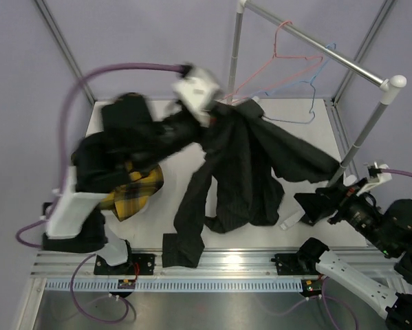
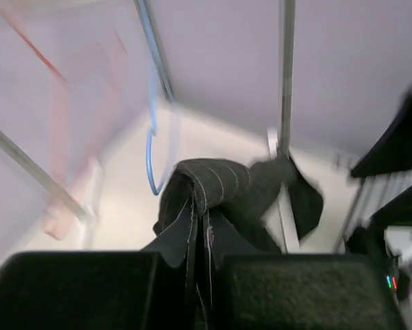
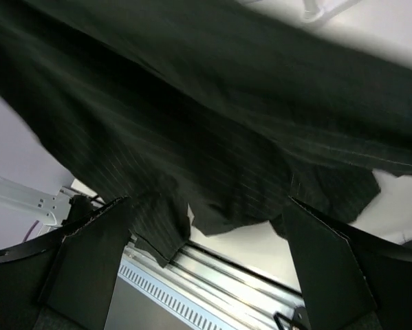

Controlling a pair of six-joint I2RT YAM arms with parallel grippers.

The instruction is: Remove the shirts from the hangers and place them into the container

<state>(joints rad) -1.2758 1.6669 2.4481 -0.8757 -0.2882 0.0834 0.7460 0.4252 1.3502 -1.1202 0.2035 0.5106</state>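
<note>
At the upper centre of the overhead view, the left gripper (image 1: 207, 112) is clamped on a bunched fold of the black shirt (image 1: 241, 165), lifting it just below the metal rail (image 1: 329, 51). The left wrist view shows both fingers (image 2: 82, 289) pressed together at the bottom of the frame. Dark, finely stitched cloth (image 2: 212, 185) rises from between them.

From that grip the shirt spreads down and to the right across the white table (image 1: 309, 230). One sleeve trails to the aluminium rail at the table's near edge (image 1: 226, 260). The pink hanger (image 1: 283, 51) and the light blue hanger (image 1: 314, 86) hang from the rail at the upper right. Their lower wires come close to the shirt's collar, and whether either one touches the cloth cannot be told.

At the lower left, the yellow-and-black plaid shirt (image 1: 133, 191) lies half hidden beneath the left arm.

At the lower right, the right gripper (image 1: 302, 210) sits just beside the black shirt's hem with its jaws spread wide and nothing between them. In its own wrist view the striped fabric (image 3: 192, 124) fills the upper frame, with the gripper's dark fingers (image 3: 89, 261) well apart beneath it.
</note>
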